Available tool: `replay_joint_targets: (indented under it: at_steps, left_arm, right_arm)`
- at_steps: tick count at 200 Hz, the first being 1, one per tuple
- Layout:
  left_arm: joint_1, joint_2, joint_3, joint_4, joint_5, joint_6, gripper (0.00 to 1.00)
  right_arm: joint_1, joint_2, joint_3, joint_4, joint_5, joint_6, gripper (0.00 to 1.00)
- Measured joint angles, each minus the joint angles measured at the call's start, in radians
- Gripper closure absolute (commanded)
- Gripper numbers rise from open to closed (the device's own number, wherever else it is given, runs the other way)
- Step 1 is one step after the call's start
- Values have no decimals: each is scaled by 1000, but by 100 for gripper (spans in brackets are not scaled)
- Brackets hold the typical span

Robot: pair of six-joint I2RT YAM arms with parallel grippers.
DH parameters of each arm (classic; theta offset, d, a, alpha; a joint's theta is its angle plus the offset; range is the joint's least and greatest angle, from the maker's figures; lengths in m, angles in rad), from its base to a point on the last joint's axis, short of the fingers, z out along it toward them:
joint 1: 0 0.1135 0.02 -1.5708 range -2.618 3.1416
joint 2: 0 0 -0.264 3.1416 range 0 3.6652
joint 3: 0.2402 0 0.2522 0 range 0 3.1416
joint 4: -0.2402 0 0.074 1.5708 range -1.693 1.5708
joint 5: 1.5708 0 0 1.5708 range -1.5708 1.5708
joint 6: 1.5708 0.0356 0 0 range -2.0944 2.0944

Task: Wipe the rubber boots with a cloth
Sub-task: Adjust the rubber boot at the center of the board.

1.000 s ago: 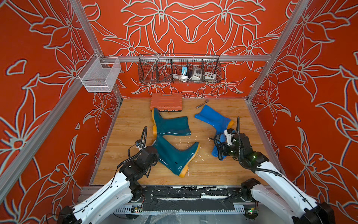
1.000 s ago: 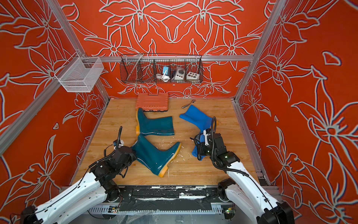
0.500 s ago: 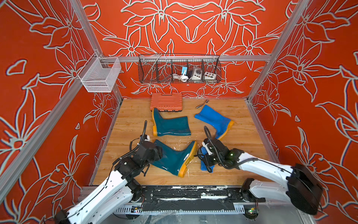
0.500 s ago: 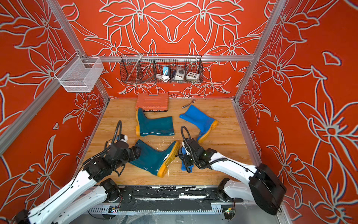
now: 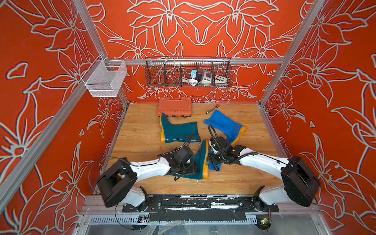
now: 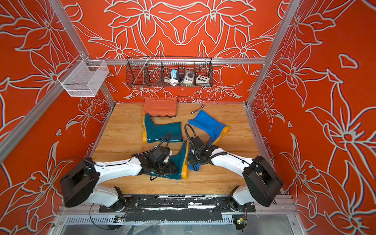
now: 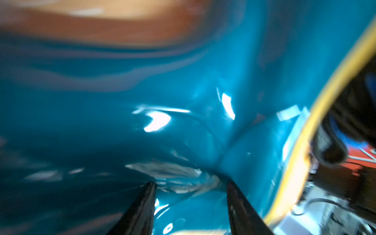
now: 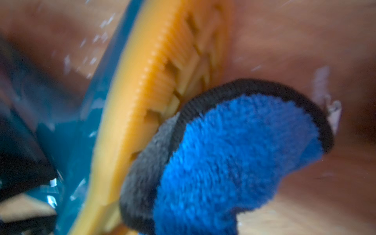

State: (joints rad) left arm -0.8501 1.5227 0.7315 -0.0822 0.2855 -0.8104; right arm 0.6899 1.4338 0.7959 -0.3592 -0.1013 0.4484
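Right gripper (image 5: 215,158) clamps my soft cloth (image 8: 234,162) against the near teal boot's (image 5: 201,160) sole (image 8: 142,101). Left gripper's (image 7: 190,183) jaws stand apart on its slick, floppy shaft. Whether they're pinching it, I can't tell. I'd hold nearer the ankle.

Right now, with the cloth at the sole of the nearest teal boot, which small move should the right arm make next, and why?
Probably slide the cloth along the yellow sole of the near teal boot. The right gripper holds it against the tread, and the left gripper is on the shaft, likely steadying it.
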Motion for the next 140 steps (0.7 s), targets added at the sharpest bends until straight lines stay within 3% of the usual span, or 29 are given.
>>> replay_joint_targets:
  at_steps: [24,55,108,140]
  left_arm:
    - [-27,101,141,34,31,4,41]
    - [6,46,181,-28,-2,34,33]
    - [349,-356,-167,-151,0,36,28]
    - [394,-460,-334,-149,35,10,30]
  right_arm:
    - [-110,3,79,-64,15,-74,100]
    - [-141,-35,127,-105,47,-127,100]
    - [-76,-206,127,-172,91,-148,100]
    - [89,-149,173,-153,98,-129,100]
